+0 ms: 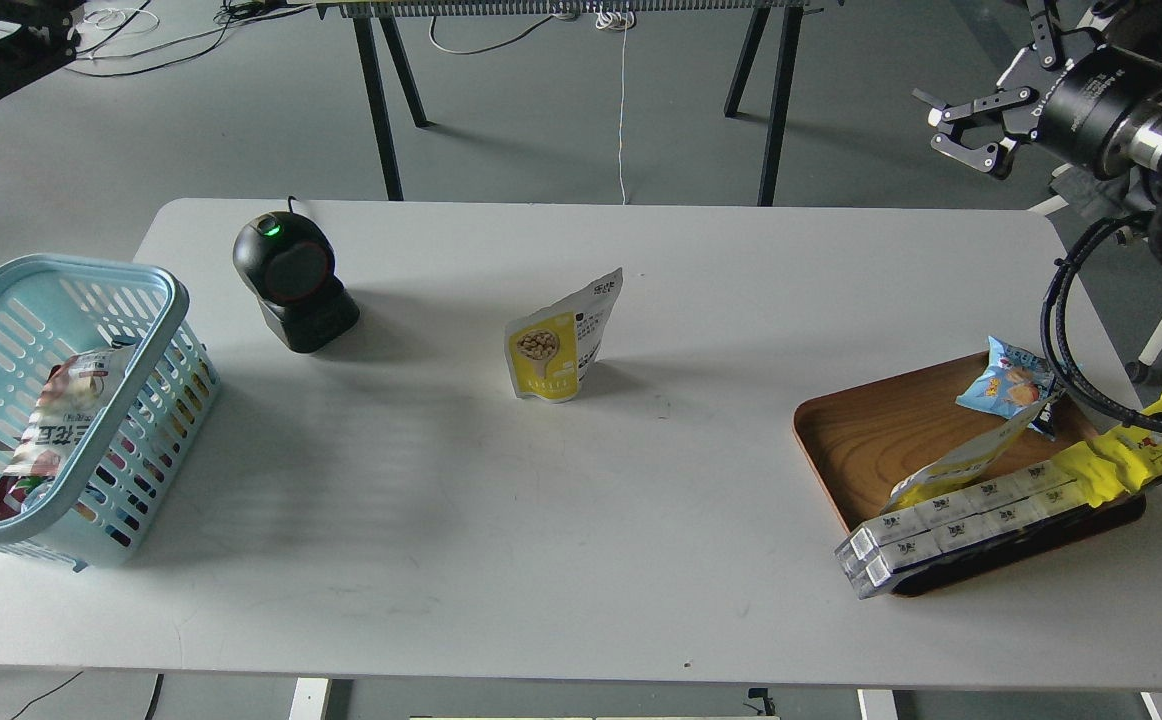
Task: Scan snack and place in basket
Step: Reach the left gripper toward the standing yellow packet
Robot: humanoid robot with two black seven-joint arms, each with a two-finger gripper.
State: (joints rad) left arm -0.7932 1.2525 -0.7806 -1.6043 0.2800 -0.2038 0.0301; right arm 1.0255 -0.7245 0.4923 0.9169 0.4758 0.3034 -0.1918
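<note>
The snack [553,345], a small yellow and white stand-up pouch with a round picture of beans, stands upright alone near the middle of the table. The light blue basket [91,272] stands at the table's left edge and holds a red and white packet. My right gripper [959,124] is open and empty, high at the far right, well away from the pouch. My left gripper [3,48] shows only as a dark part in the top left corner; its fingers cannot be told apart.
A black barcode scanner [287,282] stands left of the pouch, its window dark. A brown wooden tray [861,430] at the right holds a blue snack bag [1007,384], a yellow cartoon-face packet [1139,442] and a row of white boxes [951,522].
</note>
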